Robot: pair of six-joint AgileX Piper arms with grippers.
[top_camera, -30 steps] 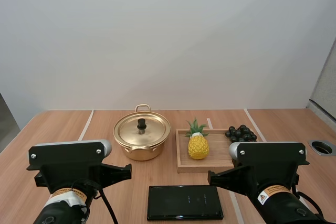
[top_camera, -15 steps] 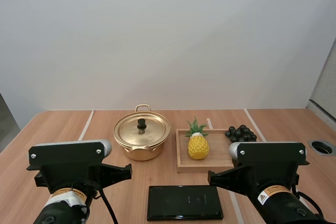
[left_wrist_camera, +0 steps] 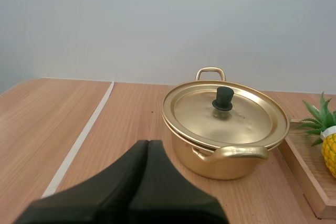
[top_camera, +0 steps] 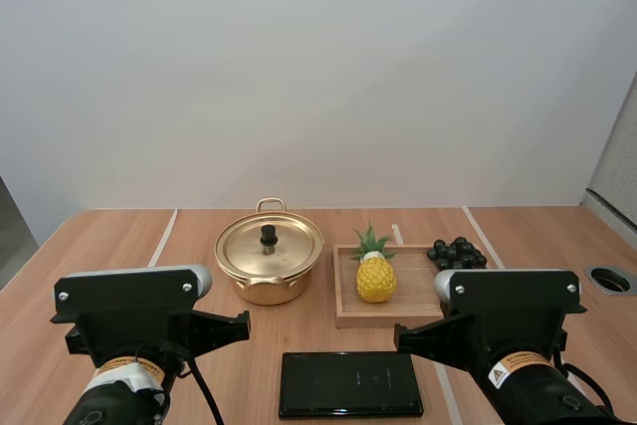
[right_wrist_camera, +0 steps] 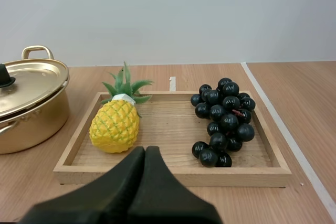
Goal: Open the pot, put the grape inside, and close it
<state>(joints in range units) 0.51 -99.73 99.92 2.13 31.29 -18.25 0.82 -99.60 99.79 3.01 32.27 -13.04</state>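
Our arms carry orange labels (top_camera: pixel 520 359) whose writing we cannot read. Our left gripper (left_wrist_camera: pixel 147 144) and right gripper (right_wrist_camera: pixel 145 150) are both pressed together, holding nothing. The pot (top_camera: pixel 269 266) sits centre-left in the high view, lid (top_camera: pixel 284 243) on. The right wrist view shows the grapes (right_wrist_camera: pixel 223 119) lying in the wooden tray (right_wrist_camera: pixel 173 174) beside a pineapple (right_wrist_camera: pixel 115 126).

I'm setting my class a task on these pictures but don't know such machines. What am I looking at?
A robot with two arms, each ending in a two-fingered claw. One picture looks down from behind the arms; the other two come from a camera on each wrist. On the table stand a gold pot, lid on, and a wooden tray holding a pineapple and black grapes. A flat black slab lies nearest the arms. The left claw faces the pot, the right claw the tray; both are shut and hold nothing.
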